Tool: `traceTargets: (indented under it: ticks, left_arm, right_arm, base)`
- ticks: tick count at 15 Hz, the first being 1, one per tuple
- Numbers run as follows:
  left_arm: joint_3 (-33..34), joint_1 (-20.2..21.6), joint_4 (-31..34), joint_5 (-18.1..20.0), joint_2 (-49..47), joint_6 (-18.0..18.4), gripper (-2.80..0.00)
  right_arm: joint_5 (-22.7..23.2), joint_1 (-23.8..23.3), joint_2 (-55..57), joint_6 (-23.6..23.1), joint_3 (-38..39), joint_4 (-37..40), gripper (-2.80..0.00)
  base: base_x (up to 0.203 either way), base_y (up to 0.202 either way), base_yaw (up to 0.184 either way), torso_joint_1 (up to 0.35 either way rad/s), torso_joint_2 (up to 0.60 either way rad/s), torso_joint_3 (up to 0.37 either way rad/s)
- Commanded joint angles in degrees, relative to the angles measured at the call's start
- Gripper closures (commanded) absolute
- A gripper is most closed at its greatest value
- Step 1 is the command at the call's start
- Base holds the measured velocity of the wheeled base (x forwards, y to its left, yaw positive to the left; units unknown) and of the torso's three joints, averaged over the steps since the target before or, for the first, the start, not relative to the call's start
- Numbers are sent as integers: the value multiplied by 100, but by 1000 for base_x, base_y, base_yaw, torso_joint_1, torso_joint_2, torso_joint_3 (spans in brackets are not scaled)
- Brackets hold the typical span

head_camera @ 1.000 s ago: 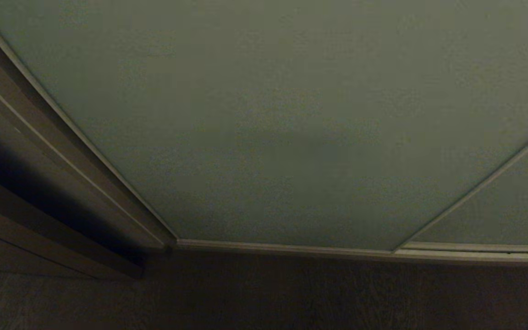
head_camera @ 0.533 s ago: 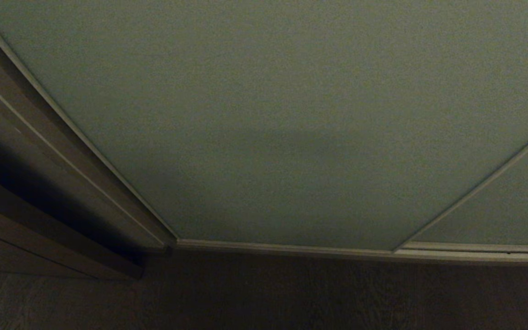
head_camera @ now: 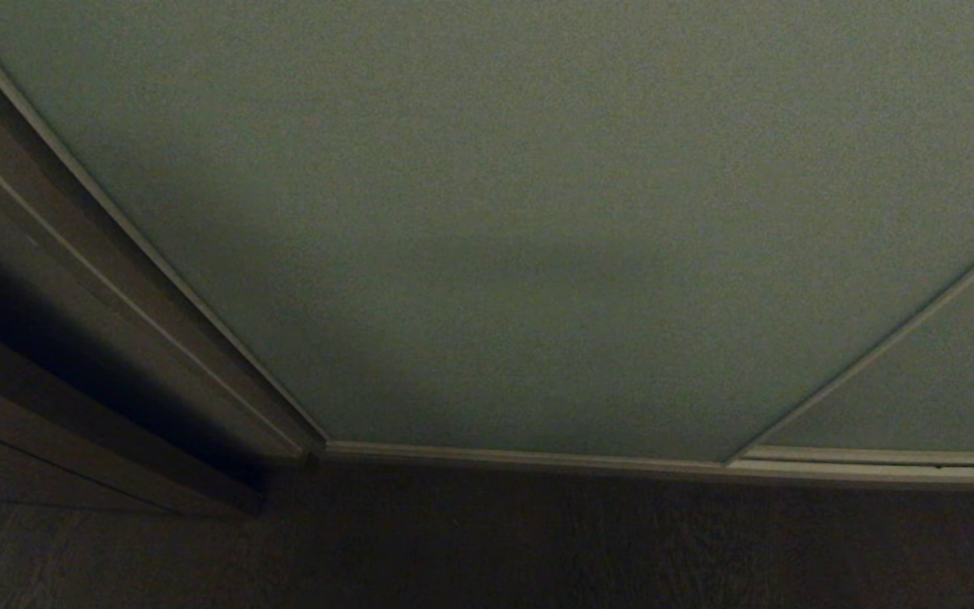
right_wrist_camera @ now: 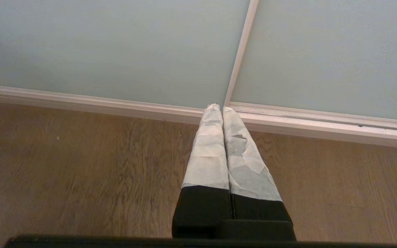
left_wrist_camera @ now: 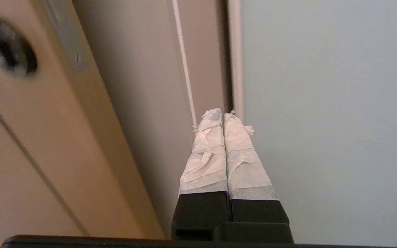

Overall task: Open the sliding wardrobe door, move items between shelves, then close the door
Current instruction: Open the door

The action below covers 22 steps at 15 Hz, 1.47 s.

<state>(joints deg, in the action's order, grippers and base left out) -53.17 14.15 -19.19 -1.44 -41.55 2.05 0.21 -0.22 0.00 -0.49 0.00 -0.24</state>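
The sliding wardrobe door (head_camera: 487,220), a pale grey-green panel with a thin beige frame, fills the head view and stands closed. In the left wrist view my left gripper (left_wrist_camera: 222,113) is shut and empty, its taped fingertips pointing at the door's left edge frame (left_wrist_camera: 235,55), next to the grey-green panel (left_wrist_camera: 329,103). My right gripper (right_wrist_camera: 218,107) is shut and empty, hanging low above the wooden floor, pointing at the seam between two door panels (right_wrist_camera: 241,51). Neither gripper shows in the head view. The items and the shelves are hidden behind the door.
Brown wooden panels (head_camera: 22,279) stand left of the wardrobe; one carries a round dark hole (left_wrist_camera: 7,51) and a metal plate. A beige bottom track (right_wrist_camera: 115,105) runs along the wood floor (right_wrist_camera: 81,172). A second grey-green panel (head_camera: 943,389) lies to the right.
The head view keeps the same framing. A faint shadow on the door panel's middle has widened and spread leftward. Neither arm enters that view.
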Motion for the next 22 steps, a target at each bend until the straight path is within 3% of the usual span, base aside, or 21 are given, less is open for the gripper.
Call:
traceTargets:
  ticks: [1,5,11,15,22]
  left_arm:
    - [-57,49,-424,-68,-658,-65,0]
    - [-668,55,-970,-378,-1317,-417,0]
    - [-982,53,-1869,-376,-2044,-725,0]
    - [-1517,53,-1853,-365,-2436,-759,0]
    - [-1886,47,-1836,-320,-2818,-738,0]
  right_arm:
    - [-3,4,9,-2,0,-2,0]
    - [0,-4,9,1,0,-2,0]
    - [-3,4,9,-3,0,-2,0]
    - [6,-2,9,0,0,-2,0]
    - [6,1,9,0,0,-2,0]
  base:
    - [0,0,0,0,0,0]
    - [0,0,0,0,0,0]
    - [0,0,0,0,0,0]
    - [0,0,0,0,0,0]
    - [0,0,0,0,0,0]
